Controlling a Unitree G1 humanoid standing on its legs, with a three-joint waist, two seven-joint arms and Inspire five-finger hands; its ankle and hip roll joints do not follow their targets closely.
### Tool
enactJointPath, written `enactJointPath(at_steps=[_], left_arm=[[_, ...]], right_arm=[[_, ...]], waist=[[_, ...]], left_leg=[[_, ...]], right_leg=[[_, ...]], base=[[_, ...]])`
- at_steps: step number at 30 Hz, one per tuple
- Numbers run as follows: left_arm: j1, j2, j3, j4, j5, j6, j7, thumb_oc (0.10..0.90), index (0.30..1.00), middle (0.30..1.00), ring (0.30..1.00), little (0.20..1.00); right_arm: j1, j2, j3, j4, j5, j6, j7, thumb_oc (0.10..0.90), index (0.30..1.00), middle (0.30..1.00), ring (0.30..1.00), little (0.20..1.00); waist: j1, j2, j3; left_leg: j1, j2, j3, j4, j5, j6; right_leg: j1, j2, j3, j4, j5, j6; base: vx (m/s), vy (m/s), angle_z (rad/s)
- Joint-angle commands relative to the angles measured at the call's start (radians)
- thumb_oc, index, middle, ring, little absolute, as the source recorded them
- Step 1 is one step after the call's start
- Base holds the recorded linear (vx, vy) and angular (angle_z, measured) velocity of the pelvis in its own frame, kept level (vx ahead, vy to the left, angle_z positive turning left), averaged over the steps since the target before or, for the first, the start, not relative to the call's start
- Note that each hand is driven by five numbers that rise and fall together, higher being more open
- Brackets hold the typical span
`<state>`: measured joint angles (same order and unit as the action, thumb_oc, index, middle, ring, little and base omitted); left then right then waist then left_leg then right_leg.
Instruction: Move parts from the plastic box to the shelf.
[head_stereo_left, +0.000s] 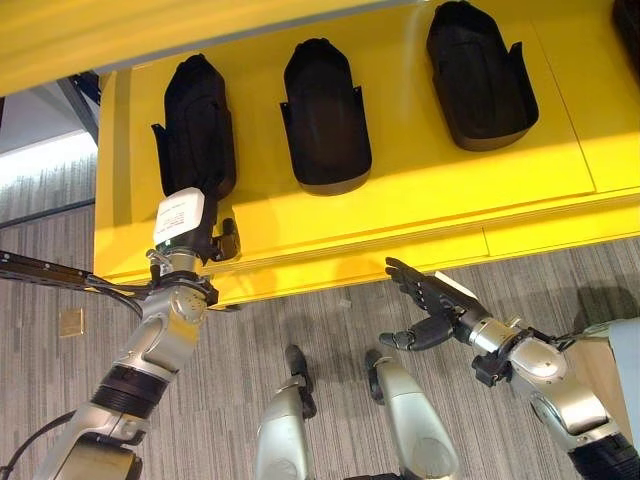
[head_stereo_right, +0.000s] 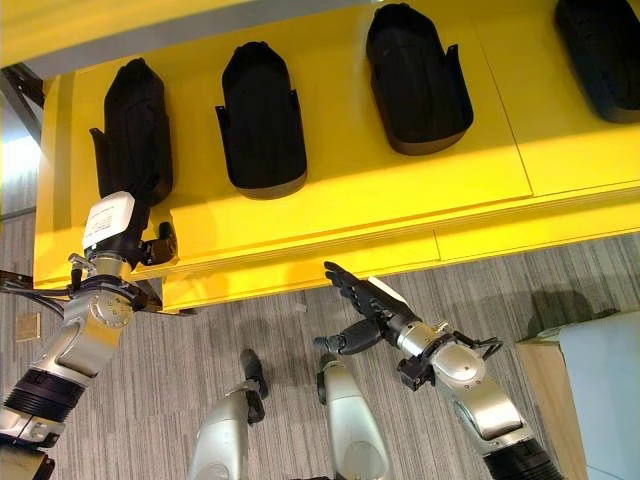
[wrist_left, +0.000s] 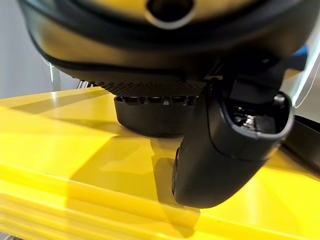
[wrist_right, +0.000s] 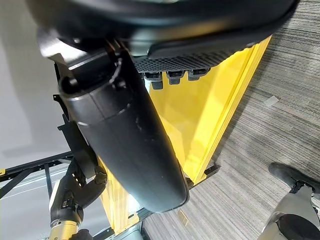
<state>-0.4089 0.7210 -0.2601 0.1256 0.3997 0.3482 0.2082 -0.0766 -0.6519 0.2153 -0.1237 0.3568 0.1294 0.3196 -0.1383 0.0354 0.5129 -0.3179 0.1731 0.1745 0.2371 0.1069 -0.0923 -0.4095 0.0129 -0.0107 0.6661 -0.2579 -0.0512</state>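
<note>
Three black moulded parts lie in a row on the yellow shelf (head_stereo_left: 420, 200): a left part (head_stereo_left: 197, 125), a middle part (head_stereo_left: 325, 115) and a right part (head_stereo_left: 478, 75). A further black part (head_stereo_right: 600, 50) shows at the far right edge. My left hand (head_stereo_left: 205, 240) is at the near end of the left part, with fingers straight over that end. Its thumb (wrist_left: 225, 150) stands out to the side above bare shelf, clear of the part. My right hand (head_stereo_left: 432, 300) hangs open and empty over the floor, just in front of the shelf's front edge.
A pale grey-blue box (head_stereo_right: 600, 390) on a tan stand sits at the lower right. Another yellow board (head_stereo_left: 150, 30) overhangs the shelf at the top. A black frame bar (head_stereo_left: 40, 270) runs at the left. Grey carpet lies below.
</note>
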Motion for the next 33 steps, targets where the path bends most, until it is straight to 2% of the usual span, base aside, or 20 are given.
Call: enactJointPath(at_steps=[1,8,18,26,33], left_arm=[[0.070,-0.017,0.034,0.044,0.012,0.021,-0.007,0.900,1.000,1.000,1.000,1.000],[0.082,-0.025,0.032,0.029,0.014,0.029,-0.021,0.900,1.000,1.000,1.000,1.000],[0.110,-0.040,0.046,0.044,-0.024,0.047,0.020,0.900,1.000,1.000,1.000,1.000],[0.128,-0.042,0.082,0.084,-0.068,0.064,0.086,0.900,1.000,1.000,1.000,1.000],[0.141,-0.054,0.122,0.134,-0.160,0.048,0.151,0.900,1.000,1.000,1.000,1.000]], right_arm=[[-0.013,0.045,-0.042,-0.089,0.023,-0.098,0.012,0.900,1.000,1.000,1.000,1.000],[-0.008,0.046,-0.046,-0.088,0.023,-0.099,0.013,0.900,1.000,1.000,1.000,1.000],[-0.005,0.048,-0.046,-0.083,0.023,-0.104,0.014,0.900,1.000,1.000,1.000,1.000],[-0.003,0.047,-0.044,-0.088,0.020,-0.099,0.011,0.900,1.000,1.000,1.000,1.000],[-0.002,0.049,-0.045,-0.090,0.018,-0.093,0.014,0.900,1.000,1.000,1.000,1.000]], waist=[[-0.017,-0.043,-0.065],[-0.014,-0.040,-0.068],[-0.010,-0.042,-0.068],[-0.008,-0.042,-0.068],[-0.006,-0.042,-0.071]], left_leg=[[0.024,-0.016,-0.031,0.060,-0.118,0.048],[0.025,-0.015,-0.032,0.055,-0.113,0.048],[0.026,-0.019,-0.035,0.059,-0.117,0.049],[0.028,-0.018,-0.036,0.059,-0.115,0.048],[0.027,-0.017,-0.037,0.063,-0.115,0.048]], right_leg=[[0.049,-0.061,-0.074,-0.052,0.000,0.040],[0.050,-0.058,-0.076,-0.059,0.006,0.039],[0.055,-0.062,-0.078,-0.056,-0.001,0.038],[0.056,-0.063,-0.078,-0.053,-0.003,0.037],[0.056,-0.066,-0.078,-0.049,-0.005,0.035]], base=[[0.00,0.000,0.00],[0.00,0.000,0.00],[0.00,0.000,0.00],[0.00,0.000,0.00],[0.00,0.000,0.00]])
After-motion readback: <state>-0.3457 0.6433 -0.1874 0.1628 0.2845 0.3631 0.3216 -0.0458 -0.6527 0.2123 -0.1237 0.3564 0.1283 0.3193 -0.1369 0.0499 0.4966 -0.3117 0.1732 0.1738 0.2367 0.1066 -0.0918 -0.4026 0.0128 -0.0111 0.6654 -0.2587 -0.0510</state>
